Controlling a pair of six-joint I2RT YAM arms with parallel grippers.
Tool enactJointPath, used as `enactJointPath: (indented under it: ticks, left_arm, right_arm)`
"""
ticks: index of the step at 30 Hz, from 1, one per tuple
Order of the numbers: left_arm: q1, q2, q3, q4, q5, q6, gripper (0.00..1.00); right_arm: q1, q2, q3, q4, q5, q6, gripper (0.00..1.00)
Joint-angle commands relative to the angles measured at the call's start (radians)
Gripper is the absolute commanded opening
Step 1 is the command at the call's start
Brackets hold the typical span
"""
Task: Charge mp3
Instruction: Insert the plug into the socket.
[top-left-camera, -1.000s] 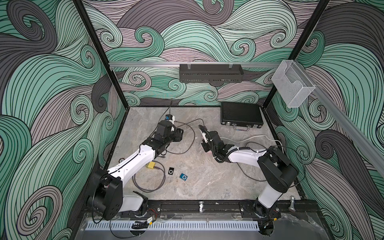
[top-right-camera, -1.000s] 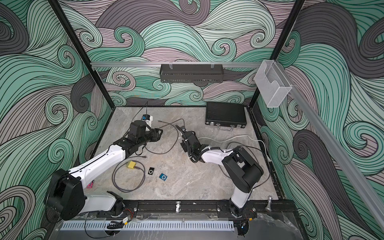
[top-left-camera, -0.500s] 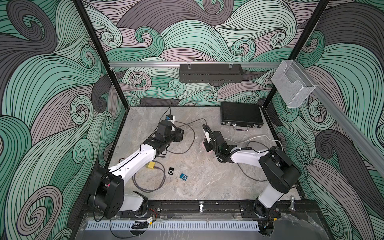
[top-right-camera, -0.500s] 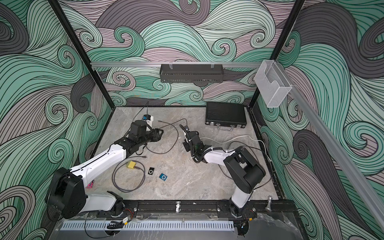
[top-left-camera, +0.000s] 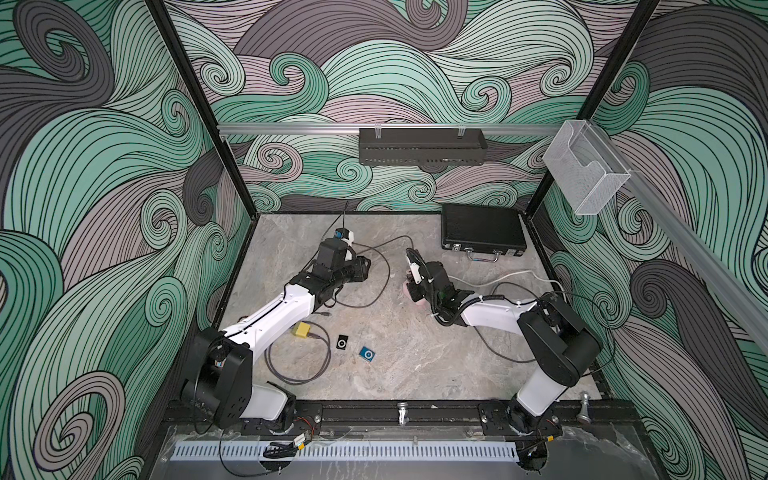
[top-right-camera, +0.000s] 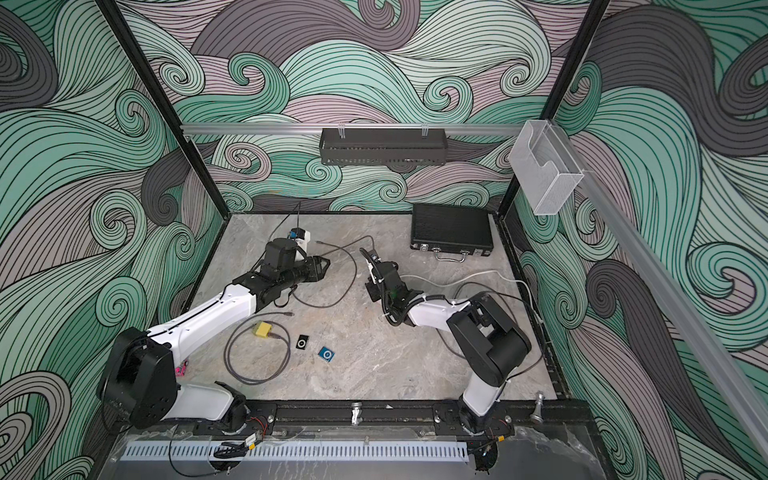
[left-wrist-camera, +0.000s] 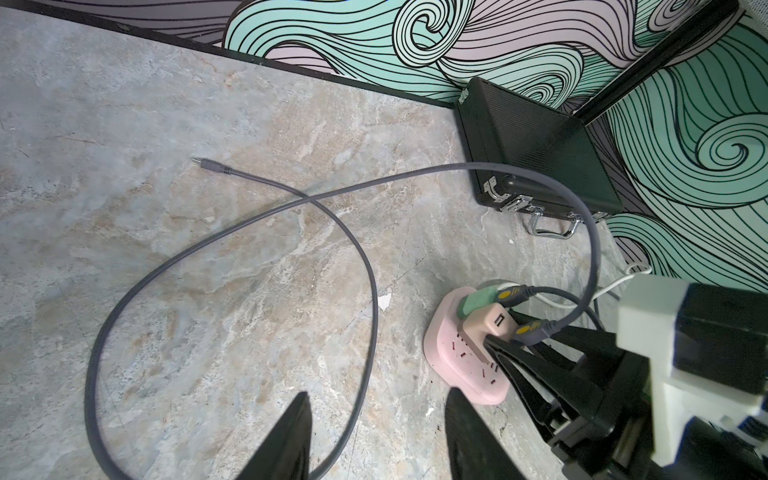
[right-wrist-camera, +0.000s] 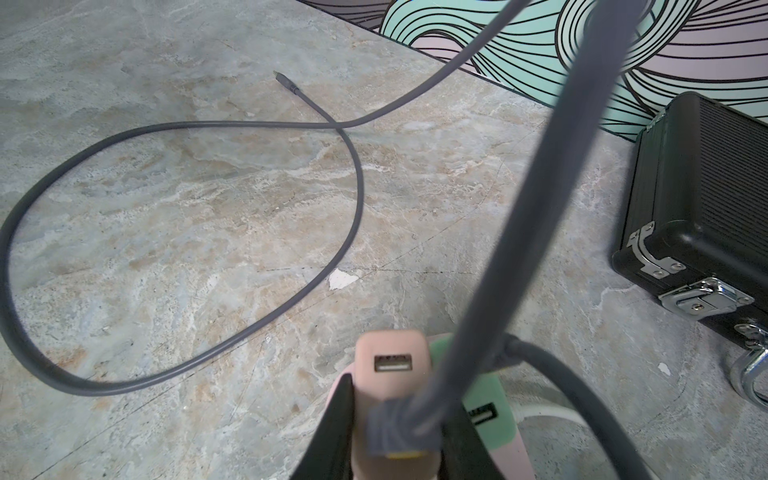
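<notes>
The table (top-left-camera: 415, 374) carries a black case (top-left-camera: 482, 228) at 1 o'clock. The left gripper (left-wrist-camera: 378, 401) hovers at 11 o'clock over the grey cable (left-wrist-camera: 365, 266), fingers spread and empty. Near the centre, the right gripper (right-wrist-camera: 395, 419) pinches the pink adapter (right-wrist-camera: 390, 345) on the pink power strip (left-wrist-camera: 457, 365). The black mp3 player (top-left-camera: 342, 343) and the blue mp3 player (top-left-camera: 367, 354) lie unplugged at 7 o'clock. A tug on the adapter could lift the light strip or drag the free plug (left-wrist-camera: 210, 165) out of reach.

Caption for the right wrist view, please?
Right end effector clamps the pink adapter, grey cable plugged in and looping across the marble table, black case nearby.
</notes>
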Motion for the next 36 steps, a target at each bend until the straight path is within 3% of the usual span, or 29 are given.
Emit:
enactJointPath:
  ticks: [1, 20, 36]
  left_arm:
    - [0.004, 0.004, 0.037, -0.007, 0.014, -0.007, 0.50]
    - [0.004, -0.011, 0.032, -0.014, 0.013, -0.013, 0.50]
    - [0.001, -0.052, 0.025, -0.035, 0.015, -0.026, 0.50]
  right_arm:
    - [-0.007, 0.021, 0.010, 0.036, 0.003, -0.013, 0.00]
    - [-0.004, 0.039, -0.016, -0.013, 0.049, -0.064, 0.00]
    - [0.001, 0.030, -0.055, -0.090, 0.032, 0.015, 0.00]
